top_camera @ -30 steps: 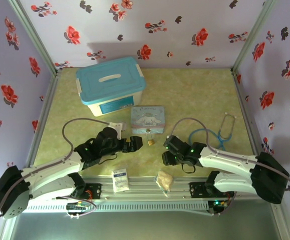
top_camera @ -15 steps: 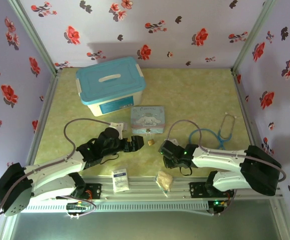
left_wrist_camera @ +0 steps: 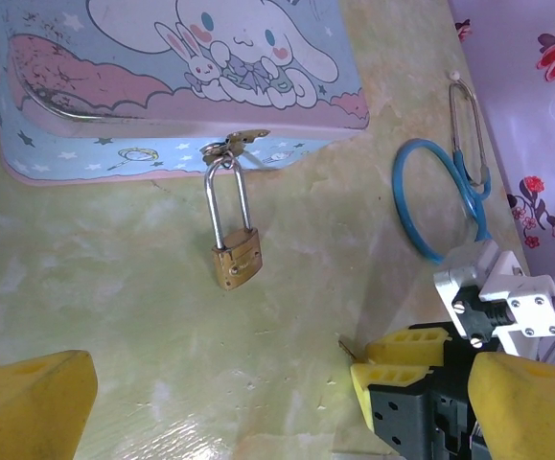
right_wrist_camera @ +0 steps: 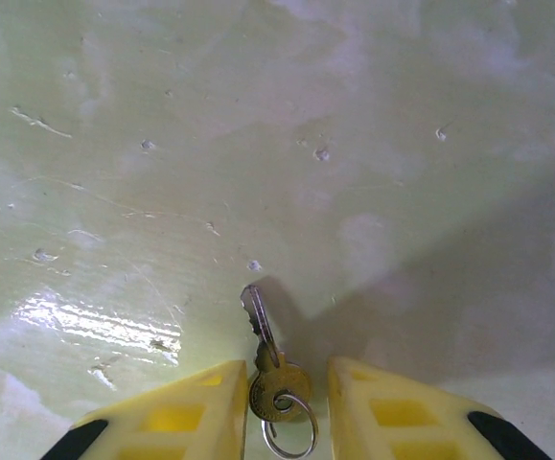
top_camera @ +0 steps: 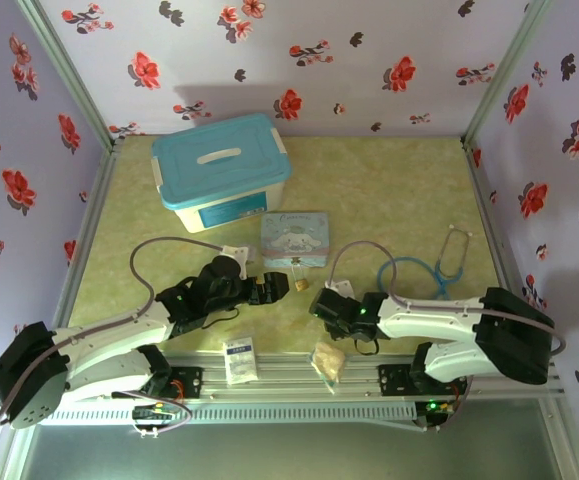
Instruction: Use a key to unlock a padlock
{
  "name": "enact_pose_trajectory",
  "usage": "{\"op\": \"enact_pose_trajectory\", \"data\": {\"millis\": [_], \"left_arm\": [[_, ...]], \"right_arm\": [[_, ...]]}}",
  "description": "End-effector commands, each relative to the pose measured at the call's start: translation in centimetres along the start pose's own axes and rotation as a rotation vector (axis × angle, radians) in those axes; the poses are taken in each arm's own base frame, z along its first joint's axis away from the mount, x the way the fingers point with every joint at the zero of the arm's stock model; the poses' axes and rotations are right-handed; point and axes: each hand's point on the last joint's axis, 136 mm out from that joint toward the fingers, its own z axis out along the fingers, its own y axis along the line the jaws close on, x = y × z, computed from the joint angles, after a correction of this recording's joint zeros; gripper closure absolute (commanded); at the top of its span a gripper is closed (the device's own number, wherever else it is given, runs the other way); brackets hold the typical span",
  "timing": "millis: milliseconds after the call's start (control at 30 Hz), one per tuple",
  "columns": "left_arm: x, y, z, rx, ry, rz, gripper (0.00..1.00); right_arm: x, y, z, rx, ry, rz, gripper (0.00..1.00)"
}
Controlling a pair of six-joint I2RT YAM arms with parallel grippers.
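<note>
Walled on three sides by pale lilac panels (top_camera: 269, 60) printed with red and dark flowers. Floored with a mottled yellow-green worktop (top_camera: 389, 180), glossy, scratched and pitted up close. Framed by grey metal posts (top_camera: 66, 70) at the back corners, ribbed silver rail (top_camera: 279, 395) along the near edge. Lit softly, evenly.

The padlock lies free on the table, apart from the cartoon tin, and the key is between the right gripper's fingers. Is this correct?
Not quite. The padlock is not free: its shackle is hooked through the latch of the cartoon tin, as the left wrist view shows. The key is indeed between the fingers of the right gripper.
</note>
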Motion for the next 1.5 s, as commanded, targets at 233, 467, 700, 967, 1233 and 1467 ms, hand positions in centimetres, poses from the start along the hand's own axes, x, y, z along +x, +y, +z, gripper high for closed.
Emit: {"op": "enact_pose_trajectory", "data": {"millis": [233,467,700,967,1233,1467], "left_arm": [[-0.4,-0.4,0.3,0.017,-0.029,-0.019,0.00],[-0.5,-0.5,0.3,0.023,-0.033,-0.024,0.00],[-0.2,-0.5,0.8,-0.004,-0.010,0.005,0.00],[0.5,-2.0,1.6,0.023,0.017,0.023,0.00],[1.5,-3.2,2.7,0.045,0.047,0.034,0.07],[2.1,-3.0,3.4,0.043,0.057,0.037,0.06]], "right_arm": [[3.6,-1.1,0.3,-0.010,0.111,0.036,0.74],[3.9,-1.5,0.2,-0.002,0.106,0.037,0.81],[3.1,-1.0,0.0,-0.039,0.052,0.034,0.87],[1.3,-1.3,-1.1,-0.068,-0.009,0.026,0.91],[0.6,-1.9,-1.5,-0.089,-0.042,0.044,0.94],[0.9,-2.0,-1.2,-0.073,-0.020,0.032,0.93]]}}
